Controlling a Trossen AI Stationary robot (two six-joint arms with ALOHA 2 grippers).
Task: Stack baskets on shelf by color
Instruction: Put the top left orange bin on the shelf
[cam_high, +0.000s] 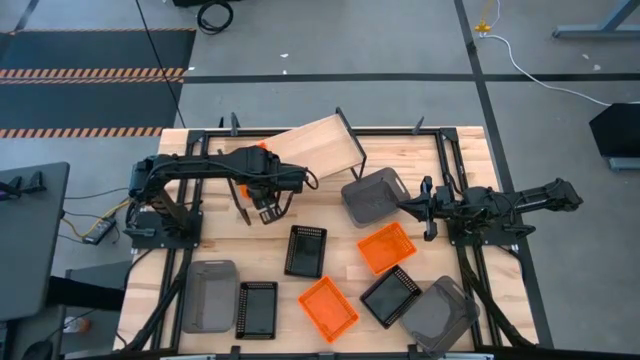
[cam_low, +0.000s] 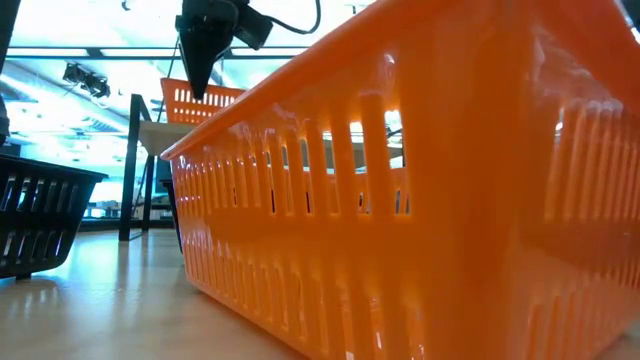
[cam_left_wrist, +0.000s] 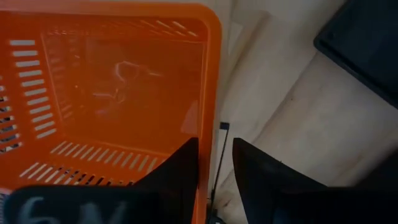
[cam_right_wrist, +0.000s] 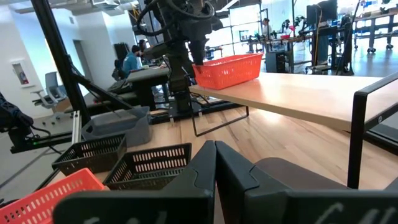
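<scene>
One orange basket (cam_right_wrist: 227, 68) sat on the shelf (cam_high: 318, 142), your left hand (cam_left_wrist: 214, 171) part-open at its wall. Eight waited on the table (cam_high: 260, 240); right hand (cam_right_wrist: 216, 163) pressed together.

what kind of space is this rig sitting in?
Looks like a robotics lab or open workshop: a wooden table on a taped concrete floor, desks with monitors, and people seated at workstations in the background.

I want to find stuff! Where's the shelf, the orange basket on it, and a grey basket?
shelf (cam_right_wrist: 311, 93), right wrist view, bare wooden top.
orange basket (cam_right_wrist: 227, 68), right wrist view, slotted side wall.
grey basket (cam_high: 209, 295), high view, inside floor.
</scene>
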